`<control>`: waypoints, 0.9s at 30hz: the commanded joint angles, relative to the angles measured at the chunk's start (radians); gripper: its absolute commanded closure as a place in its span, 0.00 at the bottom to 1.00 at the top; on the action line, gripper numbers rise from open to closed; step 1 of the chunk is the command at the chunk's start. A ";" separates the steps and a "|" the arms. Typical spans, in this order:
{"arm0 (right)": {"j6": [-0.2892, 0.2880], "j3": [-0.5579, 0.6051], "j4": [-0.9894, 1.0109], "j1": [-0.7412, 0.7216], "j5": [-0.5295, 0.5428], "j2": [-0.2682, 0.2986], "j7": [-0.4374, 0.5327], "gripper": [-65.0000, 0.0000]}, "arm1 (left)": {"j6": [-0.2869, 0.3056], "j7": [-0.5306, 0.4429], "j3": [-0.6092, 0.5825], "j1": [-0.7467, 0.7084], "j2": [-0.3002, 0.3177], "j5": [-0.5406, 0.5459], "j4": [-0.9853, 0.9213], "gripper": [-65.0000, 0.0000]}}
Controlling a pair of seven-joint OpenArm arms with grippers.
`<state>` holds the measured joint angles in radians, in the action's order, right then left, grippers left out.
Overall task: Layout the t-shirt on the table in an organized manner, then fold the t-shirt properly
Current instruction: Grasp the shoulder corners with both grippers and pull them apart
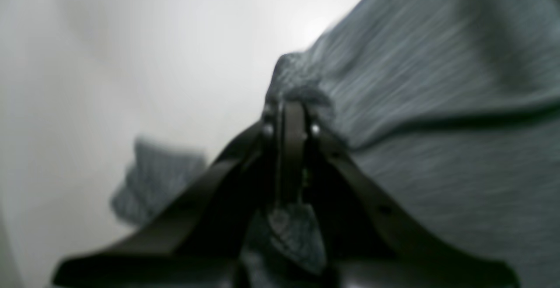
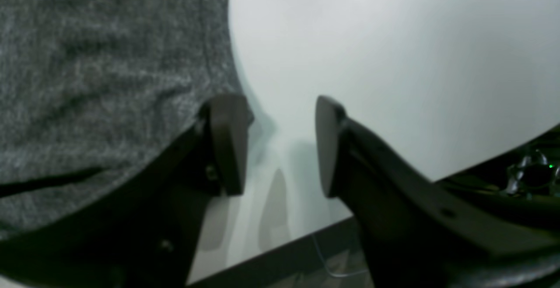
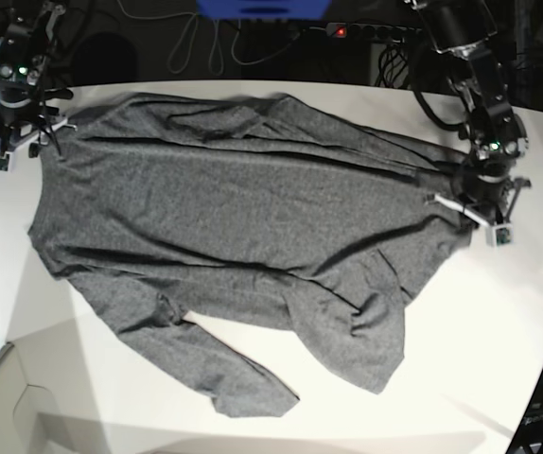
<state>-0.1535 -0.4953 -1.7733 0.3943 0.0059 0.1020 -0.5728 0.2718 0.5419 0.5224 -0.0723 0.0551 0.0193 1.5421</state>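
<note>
The dark-grey t-shirt [image 3: 234, 218] lies spread across the white table [image 3: 480, 322], with one long sleeve [image 3: 243, 378] trailing toward the front edge. My left gripper [image 3: 464, 210] is at the shirt's right edge. In the left wrist view the left gripper [image 1: 291, 104] is shut on a bunched fold of the t-shirt [image 1: 437, 82]. My right gripper [image 3: 26, 142] is at the shirt's far left corner. In the right wrist view the right gripper [image 2: 278, 143] is open over bare table [image 2: 393, 60], nothing between its fingers, one finger [image 2: 227, 143] beside the t-shirt's [image 2: 87, 82] edge.
Cables and a power strip [image 3: 347, 30] run behind the table's back edge. In the right wrist view the table's edge passes just below the gripper, with dark floor and a thin cable [image 2: 328, 261] beyond. A loose sleeve end [image 1: 153, 183] lies beside the left gripper.
</note>
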 commanded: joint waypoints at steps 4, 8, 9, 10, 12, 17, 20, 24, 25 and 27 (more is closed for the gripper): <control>0.002 -0.006 -0.018 -0.001 -0.005 0.014 0.023 0.60 | -0.004 -0.024 0.009 -0.031 -0.021 -0.002 0.140 1.00; 0.002 -0.006 -0.018 -0.001 -0.005 0.014 0.023 0.60 | -0.010 -0.027 0.011 -0.067 -0.021 0.000 0.217 1.00; 0.002 -0.006 -0.018 -0.001 -0.005 0.014 0.023 0.60 | -0.010 -0.027 0.011 -0.073 -0.021 0.000 0.231 1.00; 0.002 -0.007 -0.018 -0.001 -0.005 0.014 0.023 0.60 | -0.012 -0.029 0.017 -0.077 -0.021 -0.002 0.243 1.00; 0.002 -0.007 -0.018 -0.001 -0.005 0.014 0.023 0.60 | -0.012 -0.029 0.058 -0.087 -0.027 0.001 0.268 1.00; 0.002 -0.007 -0.018 -0.001 -0.005 0.014 0.023 0.60 | -0.006 -0.030 0.138 -0.085 -0.025 0.001 0.260 1.00; 0.002 -0.004 -0.018 -0.001 -0.005 0.014 0.023 0.60 | -0.006 -0.030 0.144 -0.087 -0.021 0.001 0.220 1.00; 0.002 -0.003 -0.018 -0.001 -0.005 0.014 0.023 0.60 | -0.006 -0.032 0.141 -0.087 -0.027 0.001 0.165 1.00; 0.002 -0.003 -0.018 -0.001 -0.005 0.014 0.023 0.60 | -0.006 -0.032 0.138 -0.087 -0.025 0.001 0.142 1.00; 0.002 -0.003 -0.018 -0.001 -0.005 0.014 0.023 0.60 | -0.006 -0.032 0.141 -0.087 -0.022 0.001 0.102 1.00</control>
<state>-0.1535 -0.4942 -1.7733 0.3943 0.0044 0.1024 -0.5728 0.2722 0.5358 0.6594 -0.1669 0.0189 0.0174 1.6245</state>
